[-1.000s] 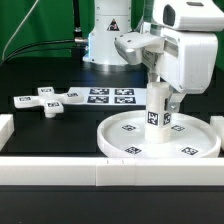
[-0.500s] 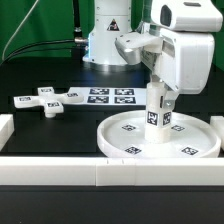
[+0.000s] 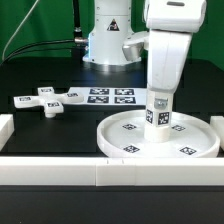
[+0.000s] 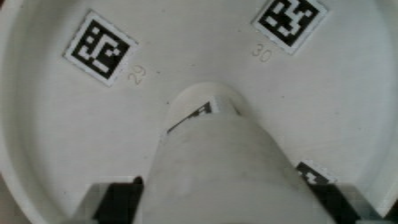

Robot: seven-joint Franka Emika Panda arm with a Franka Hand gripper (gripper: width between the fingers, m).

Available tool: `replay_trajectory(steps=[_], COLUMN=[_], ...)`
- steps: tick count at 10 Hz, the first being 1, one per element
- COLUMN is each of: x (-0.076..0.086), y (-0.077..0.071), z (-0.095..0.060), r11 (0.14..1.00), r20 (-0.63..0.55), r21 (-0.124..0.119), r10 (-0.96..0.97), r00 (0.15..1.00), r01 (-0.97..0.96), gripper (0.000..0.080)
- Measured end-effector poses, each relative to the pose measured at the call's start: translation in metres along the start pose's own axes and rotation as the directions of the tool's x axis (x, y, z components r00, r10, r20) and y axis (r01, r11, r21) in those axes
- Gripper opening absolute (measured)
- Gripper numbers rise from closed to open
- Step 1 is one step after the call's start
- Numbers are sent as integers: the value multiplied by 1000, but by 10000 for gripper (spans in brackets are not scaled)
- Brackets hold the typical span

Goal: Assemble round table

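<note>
Exterior view: I hang straight down over the leg (image 3: 157,113), which stands upright between my jaws with its foot on the hub of the disc (image 3: 118,143) directly below them. My hand hides the leg's top here, so this view alone does not show my grip. The cross (image 3: 47,101) lies flat on the tabletop (image 3: 40,125), well apart from my jaws toward the exterior view's left. The marker board (image 3: 110,97) lies between it and me.

The rimmed disc holds only the leg, at its middle; the rest of its floor shows tags and nothing loose.

Wrist view: the leg (image 4: 214,160) runs away from my jaws down to the disc (image 4: 196,40). My pads (image 4: 121,200) sit dark against either flank, so I judge my jaws clenched on the leg.

The step, as I read it, is seating the leg in the hub. To do it well I should hold the leg plumb, press lightly down while turning about its own axis, and avoid dragging sideways, which could tilt the leg or slide the disc. I cannot tell how deep it sits.
</note>
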State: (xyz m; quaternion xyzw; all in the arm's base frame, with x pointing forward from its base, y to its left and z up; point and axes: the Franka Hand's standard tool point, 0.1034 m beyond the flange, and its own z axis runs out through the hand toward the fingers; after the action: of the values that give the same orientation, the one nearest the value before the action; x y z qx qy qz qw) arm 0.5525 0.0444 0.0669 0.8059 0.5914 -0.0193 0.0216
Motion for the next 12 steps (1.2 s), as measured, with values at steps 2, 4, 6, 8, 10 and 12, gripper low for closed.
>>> replay_trajectory(steps=[2, 4, 6, 8, 10, 12], x=[0, 0, -2, -2, -2, -2], y=[0, 0, 1, 0, 1, 2], z=[0, 0, 0, 0, -1, -1], r11=[990, 952, 848, 679, 551, 455], r20=[0, -7, -19, -10, -12, -20], r21=[0, 5, 31, 47, 45, 52], r10=[138, 305, 530, 733, 834, 891], r00=[990, 952, 848, 680, 551, 454], r01=[-138, -305, -529, -732, -833, -889], gripper=[407, 407, 407, 409, 409, 409])
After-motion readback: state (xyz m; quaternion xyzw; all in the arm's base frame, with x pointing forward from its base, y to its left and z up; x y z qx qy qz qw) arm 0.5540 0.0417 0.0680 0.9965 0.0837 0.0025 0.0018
